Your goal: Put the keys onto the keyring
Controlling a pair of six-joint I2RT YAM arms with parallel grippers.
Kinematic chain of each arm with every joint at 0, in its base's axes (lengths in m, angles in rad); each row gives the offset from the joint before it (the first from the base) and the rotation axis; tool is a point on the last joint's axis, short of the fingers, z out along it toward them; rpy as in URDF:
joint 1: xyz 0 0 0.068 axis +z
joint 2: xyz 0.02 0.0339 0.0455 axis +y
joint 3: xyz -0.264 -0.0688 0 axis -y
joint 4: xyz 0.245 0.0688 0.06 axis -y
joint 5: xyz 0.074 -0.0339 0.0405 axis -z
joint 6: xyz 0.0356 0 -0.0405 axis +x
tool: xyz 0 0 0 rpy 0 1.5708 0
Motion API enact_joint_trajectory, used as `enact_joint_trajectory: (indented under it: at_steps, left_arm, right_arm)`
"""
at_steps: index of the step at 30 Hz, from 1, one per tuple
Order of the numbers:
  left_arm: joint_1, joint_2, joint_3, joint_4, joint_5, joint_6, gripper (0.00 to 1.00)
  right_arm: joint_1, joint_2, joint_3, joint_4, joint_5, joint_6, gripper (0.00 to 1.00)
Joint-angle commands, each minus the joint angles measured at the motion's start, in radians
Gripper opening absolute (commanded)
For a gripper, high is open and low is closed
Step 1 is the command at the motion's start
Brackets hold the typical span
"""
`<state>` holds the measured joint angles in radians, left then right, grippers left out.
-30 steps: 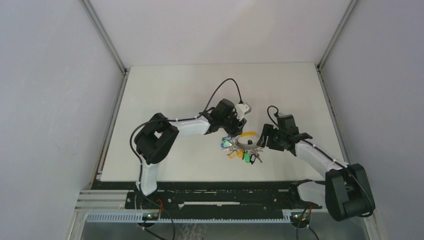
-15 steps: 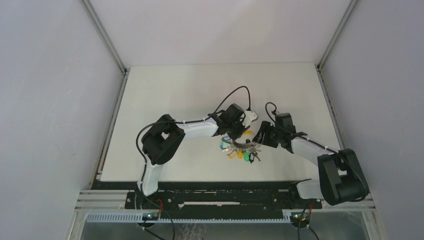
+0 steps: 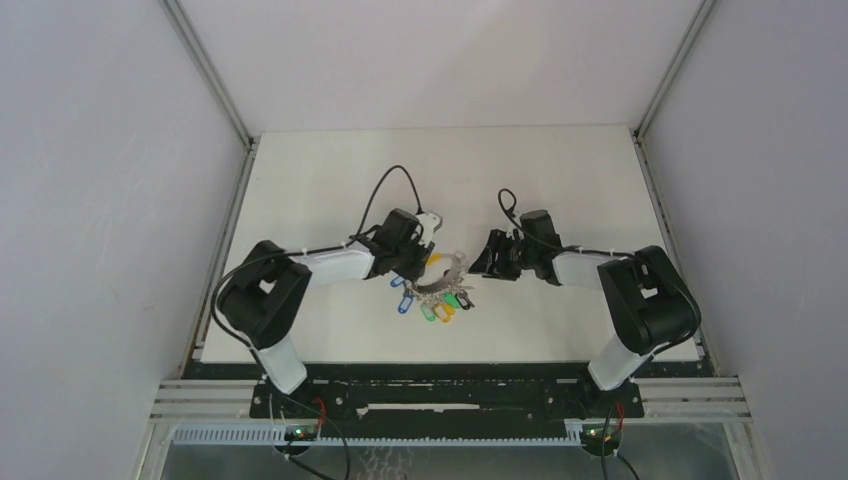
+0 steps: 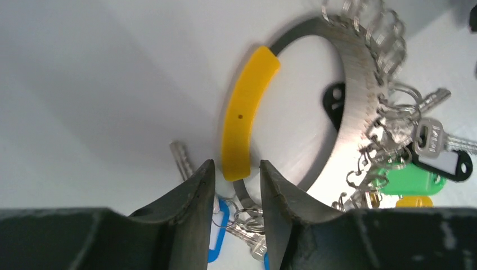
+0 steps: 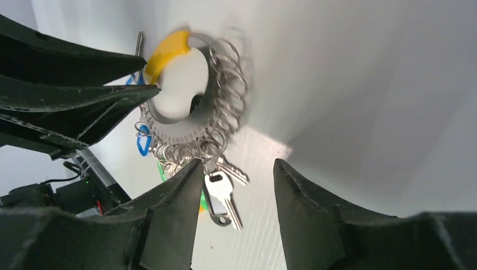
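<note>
The keyring is a silvery ring with a yellow band and a bunch of small rings, keys and coloured tags. My left gripper straddles the lower end of the yellow band, jaws narrow, with a thin gap on each side. It sits at the ring's left side. The end of a black tag shows inside the ring, the rest hidden behind the metal band. My right gripper stands open just right of the ring, holding nothing, one finger beside a hanging key.
The white table is walled by grey panels left and right, with a black rail along its near edge. Green and blue tags trail from the ring toward the near edge. The two grippers face each other closely across the ring.
The left gripper has swept left and the keyring has come along with it. The right gripper has followed leftward. Both pairs of jaws stand narrower than before.
</note>
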<state>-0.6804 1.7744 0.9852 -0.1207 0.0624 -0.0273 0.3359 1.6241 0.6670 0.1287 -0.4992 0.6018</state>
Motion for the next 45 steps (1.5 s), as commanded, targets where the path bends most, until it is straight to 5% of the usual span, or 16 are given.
enact_joint_trajectory:
  at_steps: [1,11,26,36,45]
  left_arm:
    - [0.017,-0.118,-0.119,0.062,0.001,-0.096,0.43]
    - [-0.024,-0.307,-0.207,0.128,0.024,0.022,0.57]
    - [-0.07,-0.067,0.0,-0.112,0.17,0.277,0.64]
    - [-0.071,0.01,0.078,-0.141,0.138,0.31,0.63]
    - [-0.073,0.096,0.136,-0.195,0.139,0.326,0.47]
  right_arm:
    - [-0.007,-0.009,0.058,0.047,-0.055,-0.001,0.51]
    - [-0.029,-0.176,0.012,-0.097,0.017,-0.173,0.63]
    - [-0.034,-0.209,-0.019,-0.115,-0.003,-0.216,0.72]
    - [-0.033,-0.197,-0.021,-0.104,-0.033,-0.23,0.72]
    - [-0.032,-0.212,-0.021,-0.111,-0.033,-0.249,0.72]
